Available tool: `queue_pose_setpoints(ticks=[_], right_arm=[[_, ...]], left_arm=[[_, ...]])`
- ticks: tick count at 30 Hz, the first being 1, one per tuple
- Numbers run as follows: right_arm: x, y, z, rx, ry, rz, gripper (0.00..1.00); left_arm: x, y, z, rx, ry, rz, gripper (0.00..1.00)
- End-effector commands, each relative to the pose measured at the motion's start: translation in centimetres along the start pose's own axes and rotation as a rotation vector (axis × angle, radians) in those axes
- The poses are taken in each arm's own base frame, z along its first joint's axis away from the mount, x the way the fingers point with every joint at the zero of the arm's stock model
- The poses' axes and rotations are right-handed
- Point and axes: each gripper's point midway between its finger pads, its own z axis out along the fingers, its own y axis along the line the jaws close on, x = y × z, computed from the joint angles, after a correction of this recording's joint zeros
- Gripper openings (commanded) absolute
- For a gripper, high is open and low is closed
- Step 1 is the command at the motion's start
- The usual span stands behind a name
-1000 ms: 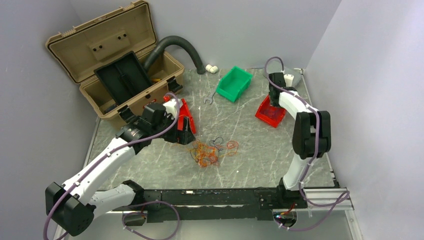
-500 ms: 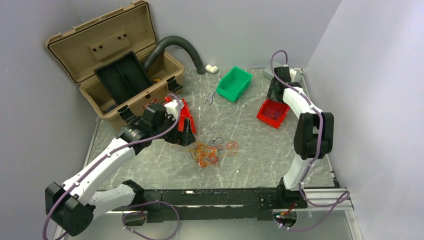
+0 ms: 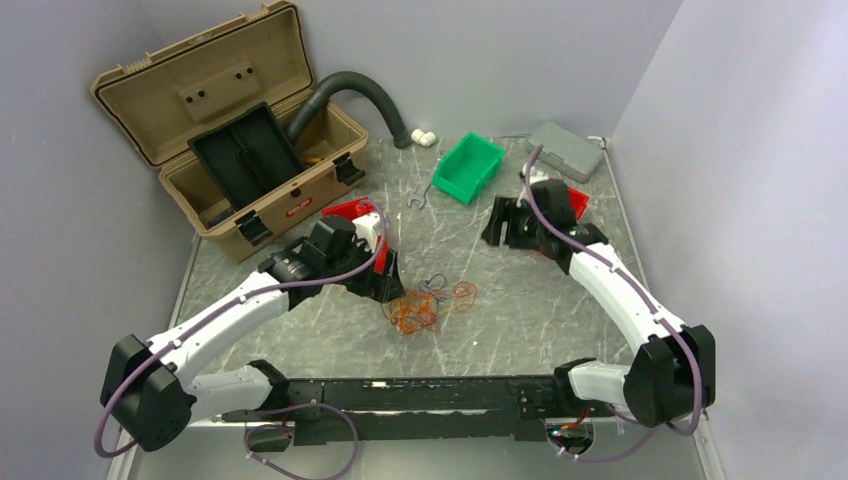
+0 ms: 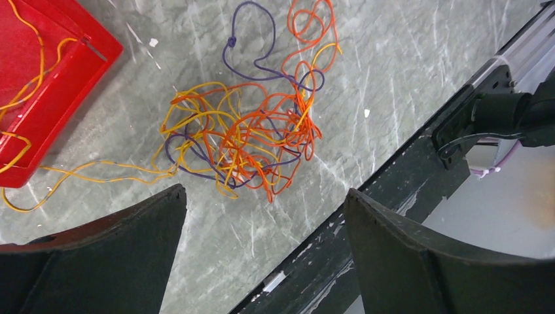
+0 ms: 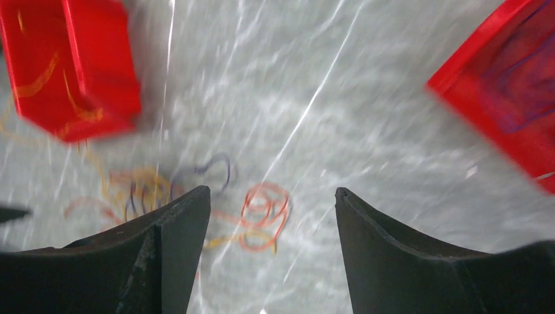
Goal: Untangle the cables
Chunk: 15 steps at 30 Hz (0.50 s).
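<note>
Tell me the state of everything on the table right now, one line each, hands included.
cables: tangled in one clump, lying on the table, not held.
left hand: open, empty, above the clump.
right hand: open, empty.
toolbox: lid open.
red bin by the left hand: yellow strands inside.
green bin: looks empty.
grey case: shut.

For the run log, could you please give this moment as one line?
left gripper open, facing cables | right gripper open, empty | cables tangled, untouched
</note>
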Motion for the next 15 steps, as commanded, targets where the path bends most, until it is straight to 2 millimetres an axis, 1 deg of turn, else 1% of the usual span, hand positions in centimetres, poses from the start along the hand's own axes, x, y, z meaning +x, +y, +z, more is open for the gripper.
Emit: queue_pose_setpoints(ticks=[1, 2, 4, 7, 11, 15], right_arm=[[5.8, 3.6, -0.2, -0.193, 0.117, 0.029, 0.72], [7.1, 3.5, 0.0, -0.183, 0.142, 0.033, 0.72], [9.1, 3.0, 0.5, -0.162, 0.179, 0.036, 0.71], [11.3, 2.4, 1.4, -0.112, 0.219, 0.027, 0.69], [12.6, 2.1, 2.5, -0.063, 0.255, 0.011, 0.68], [13.4, 1.6, 3.8, 0.012, 0.28, -0.004, 0.68]], left_arm=[[-0.4, -0.4, 1.3, 0.029, -0.02, 0.011, 0.91], [-0.2, -0.1, 1.5, 0.017, -0.018, 0.007, 0.91], [-0.1, 0.3, 2.0, 0.0, -0.026, -0.002, 0.88], [0.1, 0.7, 2.6, -0.01, -0.044, -0.021, 0.86], [0.5, 1.0, 3.3, -0.013, -0.043, -0.046, 0.83], [0.5, 1.2, 3.4, -0.028, -0.054, -0.055, 0.82]])
